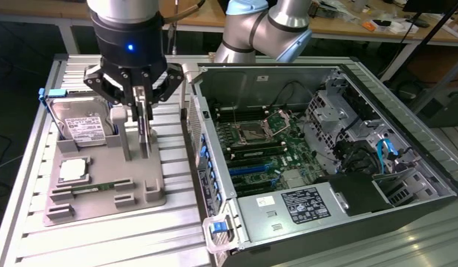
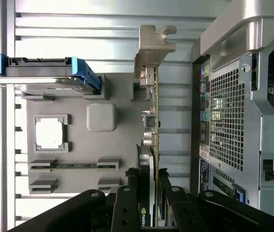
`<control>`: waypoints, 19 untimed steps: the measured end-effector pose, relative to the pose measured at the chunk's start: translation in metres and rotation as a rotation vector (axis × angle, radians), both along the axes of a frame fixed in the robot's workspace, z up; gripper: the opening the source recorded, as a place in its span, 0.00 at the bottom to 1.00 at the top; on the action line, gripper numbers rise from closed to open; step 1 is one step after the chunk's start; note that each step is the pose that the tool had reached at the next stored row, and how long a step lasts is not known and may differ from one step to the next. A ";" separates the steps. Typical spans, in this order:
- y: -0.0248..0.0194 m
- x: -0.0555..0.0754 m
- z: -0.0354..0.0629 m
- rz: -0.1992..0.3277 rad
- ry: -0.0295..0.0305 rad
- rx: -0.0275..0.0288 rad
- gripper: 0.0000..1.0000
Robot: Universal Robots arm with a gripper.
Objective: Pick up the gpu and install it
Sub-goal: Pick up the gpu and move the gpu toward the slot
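The gpu [image 1: 145,133] is a thin dark card standing on edge at the right side of the grey holder tray [image 1: 103,203]. My gripper [image 1: 142,108] hangs straight above it, with one finger on each face of the card's upper part, shut on it. In the wrist view the gpu [image 2: 152,121] runs edge-on away from my gripper [image 2: 149,212], its silvery bracket at the far end. Whether the card's lower edge has left the holder tray [image 2: 113,145] I cannot tell.
The tray also holds a silver hard drive [image 1: 80,125] upright at the back, a processor [image 1: 73,169] and a green memory stick [image 1: 91,189]. The open PC case [image 1: 407,139] lies at the exterior view's right, motherboard [image 1: 266,150] exposed, its perforated rear wall [image 2: 229,121] beside the card.
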State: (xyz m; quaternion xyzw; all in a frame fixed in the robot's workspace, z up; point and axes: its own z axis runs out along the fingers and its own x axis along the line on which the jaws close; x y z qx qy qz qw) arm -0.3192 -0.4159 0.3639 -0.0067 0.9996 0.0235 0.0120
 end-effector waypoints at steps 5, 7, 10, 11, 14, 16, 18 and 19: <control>0.0006 0.000 0.0175 0.000 0.0000 -0.0020 0.27; 0.0008 0.000 0.0259 0.000 0.0000 -0.0028 0.27; 0.0010 0.000 0.0388 0.000 0.0000 -0.0039 0.27; 0.0011 0.000 0.0421 0.000 0.0000 -0.0041 0.27; 0.0019 0.000 0.0490 0.000 0.0000 -0.0043 0.27; 0.0019 0.000 0.0520 0.000 -0.0001 -0.0051 0.27; 0.0020 0.000 0.0543 0.000 0.0000 -0.0069 0.27; 0.0020 0.001 0.0550 0.000 -0.0001 -0.0075 0.27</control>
